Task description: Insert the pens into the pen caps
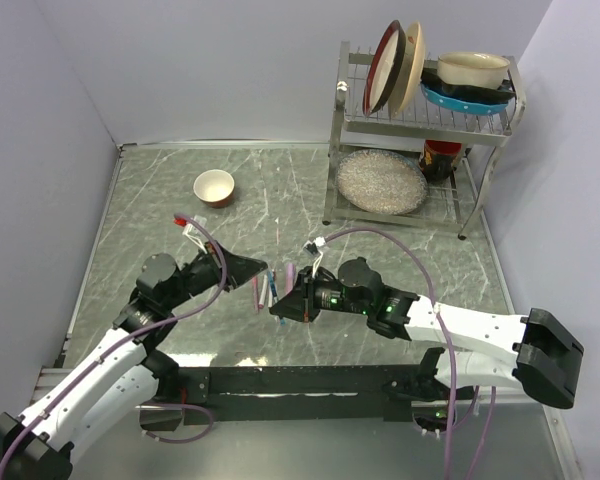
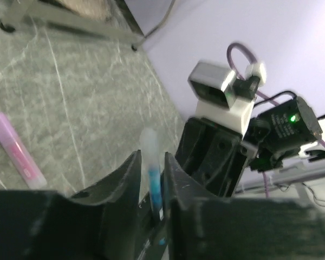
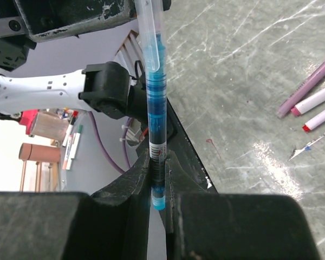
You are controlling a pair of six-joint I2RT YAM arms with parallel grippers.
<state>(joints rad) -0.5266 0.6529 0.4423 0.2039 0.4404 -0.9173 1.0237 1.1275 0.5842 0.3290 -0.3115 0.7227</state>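
Above the table (image 1: pixel 160 200), mid-way: blue pen (image 3: pixel 154 108) spans between both grippers.
Right gripper (image 3: pixel 157 165): clamped on the pen's blue end.
Left gripper (image 2: pixel 151 160): fingers flank the pen's pale end; grip cannot be told.

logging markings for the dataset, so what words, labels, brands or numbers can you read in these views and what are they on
No text can be read in any view.
blue pen: a small printed label with dark marks on its barrel, too small and blurred to read.
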